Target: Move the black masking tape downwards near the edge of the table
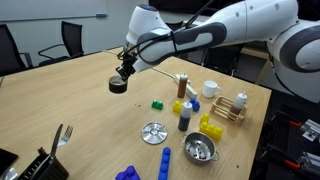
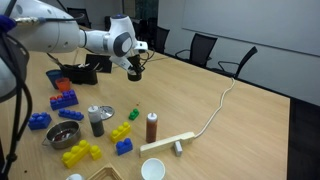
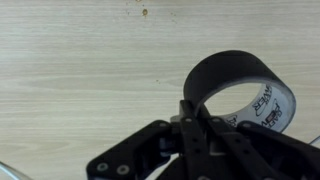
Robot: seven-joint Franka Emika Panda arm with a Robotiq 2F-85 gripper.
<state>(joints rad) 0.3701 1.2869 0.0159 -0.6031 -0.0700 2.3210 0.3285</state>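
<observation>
The jaws are pinched on the wall of the black masking tape point(image 3: 232, 72). In the wrist view one finger point(image 3: 190, 112) presses the ring's near side, and the roll sits tilted, so its pale printed inner face shows. In both exterior views the tape point(image 1: 118, 86) point(image 2: 135, 75) hangs directly under the jaws over the desk point(image 1: 55, 100). Its lower rim is well clear of the wood. The arm point(image 1: 225, 30) reaches in from the side where the clutter lies. A green block point(image 1: 157, 103) lies near the tape, with a silver disc point(image 1: 153, 132), a metal bowl point(image 1: 199, 150), a brown bottle point(image 1: 181, 87), a white cup point(image 1: 211, 89) and a wooden rack point(image 1: 229, 108) further off, all well apart from the roll. On the other side of the tape a wide stretch of bare tan wood runs out to the rounded desk edge and the office chairs point(image 1: 70, 40) behind it. Towards the near edge in that exterior view a fork point(image 1: 60, 136) stands upright in a dark utensil caddy at the corner. In an exterior view a white cable point(image 2: 225, 100) trails across the bare top toward the far edge, away from the tape.
</observation>
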